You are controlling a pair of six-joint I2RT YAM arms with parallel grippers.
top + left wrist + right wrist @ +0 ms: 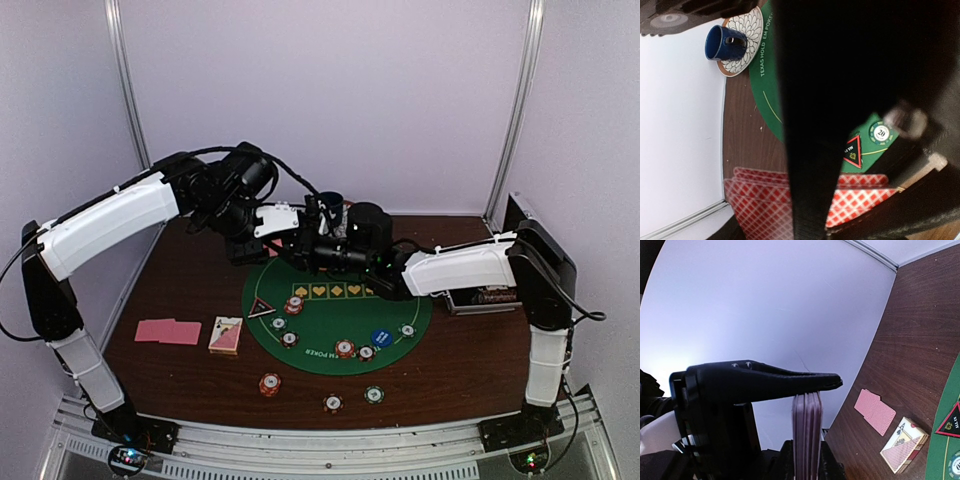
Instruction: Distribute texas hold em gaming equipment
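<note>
My right gripper (808,432) is shut on a deck of pink-backed playing cards (807,440), seen edge on between its fingers. In the left wrist view those cards (760,205) fan out red-checked right at my left gripper (810,210), with a broad black finger across them. I cannot make out whether its jaws hold a card. From above, both grippers (302,236) (320,246) meet over the back of the green mat (330,322). Two cards (168,331) lie face down at the left beside a card box (226,335). Chips (345,348), a blue disc (381,338) and the triangle marker (262,308) sit on the mat.
Three chips (270,384) (333,403) (373,394) lie on the wood in front of the mat. A dark blue cup (722,42) on a patterned saucer (747,30) stands at the back. A dark box (490,297) sits at the right. White walls close in behind.
</note>
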